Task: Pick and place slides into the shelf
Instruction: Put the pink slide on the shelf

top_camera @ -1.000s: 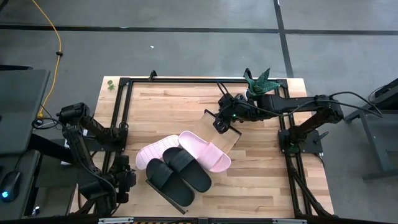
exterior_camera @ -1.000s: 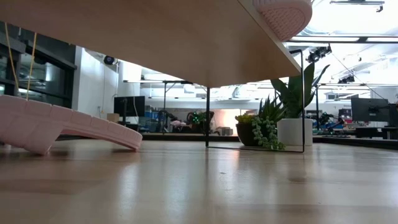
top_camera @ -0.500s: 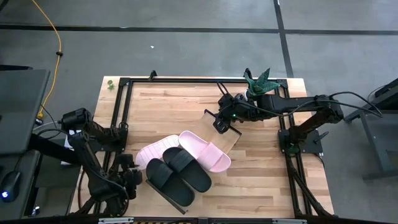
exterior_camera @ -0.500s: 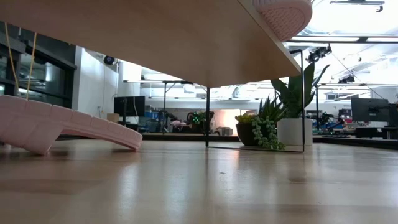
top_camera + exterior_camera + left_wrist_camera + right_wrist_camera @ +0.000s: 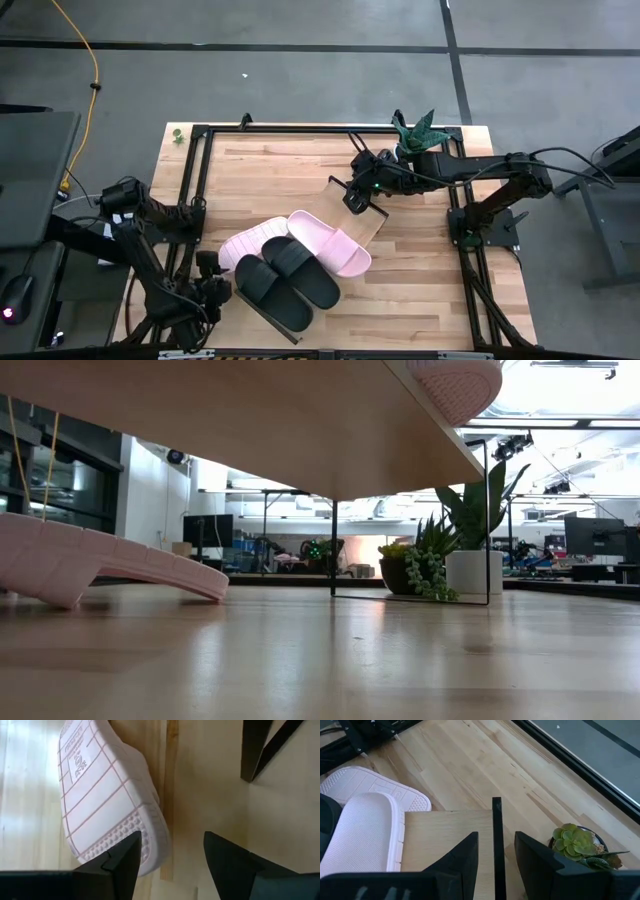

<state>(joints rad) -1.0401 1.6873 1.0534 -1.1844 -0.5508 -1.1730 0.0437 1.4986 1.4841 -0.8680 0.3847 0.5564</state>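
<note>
four slides: two black [image 5: 287, 279] and two pink [image 5: 332, 241] lie close together, three on the shelf [image 5: 366, 222] and one pink on the tabletop beside it, all in one group near the middle of the tabletop [image 5: 420, 290].
black pair: side by side at the near end of the board, touching each other, one partly over the board's near edge.
pink pair: one pink slide lies on the board just behind the black ones; the other pink slide [image 5: 248, 241] is at the left of the group, touching the black pair. in the left wrist view its ribbed sole [image 5: 105, 795] is turned to the camera.
shelf: light-wood board with thin black frame, lying diagonally; it stands on the tabletop on its black wire legs. from the low view the board [image 5: 250, 420] is seen from below, with a pink toe [image 5: 455, 385] over its edge.
right gripper [image 5: 352, 196]: at the far end of the board; the fingers [image 5: 532, 857] are narrow and do not grip the black frame bar [image 5: 497, 840] seen between them.
left gripper [image 5: 214, 292]: low at the near-left of the tabletop, just beside the black slides; the fingers [image 5: 227, 862] are apart and hold nothing.
plant [image 5: 417, 131]: in a pot at the far right corner.
</note>
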